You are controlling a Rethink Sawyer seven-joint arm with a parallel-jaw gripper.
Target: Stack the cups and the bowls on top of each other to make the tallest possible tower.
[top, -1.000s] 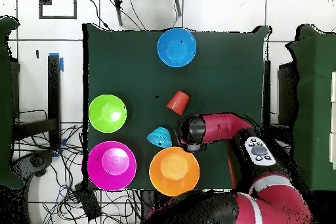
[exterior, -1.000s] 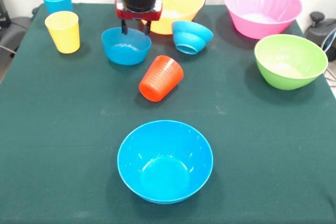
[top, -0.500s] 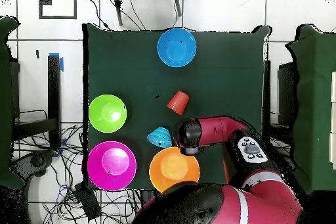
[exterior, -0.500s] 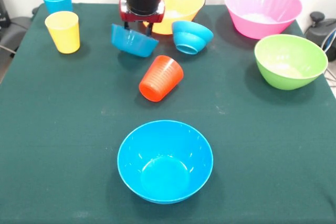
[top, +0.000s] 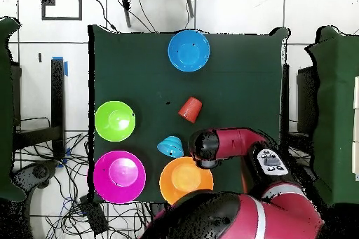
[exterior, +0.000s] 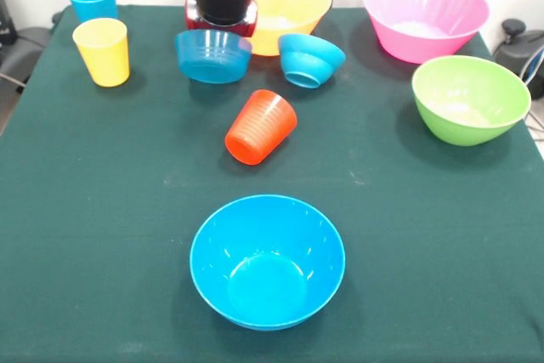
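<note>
We think this is a robot lab. We see a green-covered worktop (top: 231, 75) on a tiled floor (top: 42, 75). Loose cables (top: 77, 201) lie around it.

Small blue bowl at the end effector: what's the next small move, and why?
Probably let the small blue bowl settle on the cloth, then draw the open gripper away. It is tipped up on the cloth by the open gripper, not held, and the orange-red cup lies on its side nearby.
</note>
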